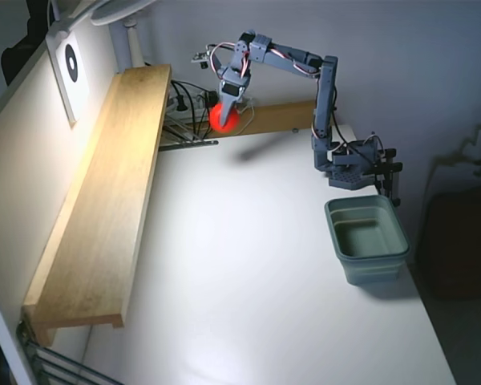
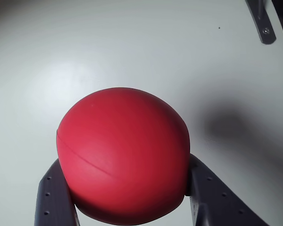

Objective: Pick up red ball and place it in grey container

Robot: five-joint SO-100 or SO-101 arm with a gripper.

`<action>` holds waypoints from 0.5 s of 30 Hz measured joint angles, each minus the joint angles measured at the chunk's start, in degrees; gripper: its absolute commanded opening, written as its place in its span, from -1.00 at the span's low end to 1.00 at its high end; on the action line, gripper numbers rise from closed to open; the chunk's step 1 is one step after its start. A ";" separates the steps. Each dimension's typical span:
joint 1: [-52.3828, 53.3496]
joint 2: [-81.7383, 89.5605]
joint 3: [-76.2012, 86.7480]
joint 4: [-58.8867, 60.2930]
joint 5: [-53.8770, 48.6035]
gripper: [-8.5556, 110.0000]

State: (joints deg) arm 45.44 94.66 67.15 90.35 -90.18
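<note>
The red ball (image 1: 223, 117) sits between the fingers of my gripper (image 1: 224, 114), held above the white table near its far edge. In the wrist view the ball (image 2: 122, 157) fills the lower middle, squeezed between the two grey fingers (image 2: 54, 197), with its shadow on the table to the right. The grey container (image 1: 367, 238) stands empty on the table at the right, in front of the arm's base, well away from the gripper.
A long wooden shelf (image 1: 104, 200) runs along the left side of the white table (image 1: 240, 281). Cables and a power strip (image 1: 184, 104) lie at the far edge. A lamp (image 1: 124, 16) stands at the far left. The arm's base (image 1: 353, 164) is clamped at the right.
</note>
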 measured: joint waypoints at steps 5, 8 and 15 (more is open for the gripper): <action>0.00 -3.52 -9.05 6.06 0.00 -0.47; 0.09 -4.57 -12.39 7.91 0.00 -0.47; -1.49 -5.01 -14.15 8.88 0.00 -0.47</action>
State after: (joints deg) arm 43.95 89.65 53.00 99.23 -90.18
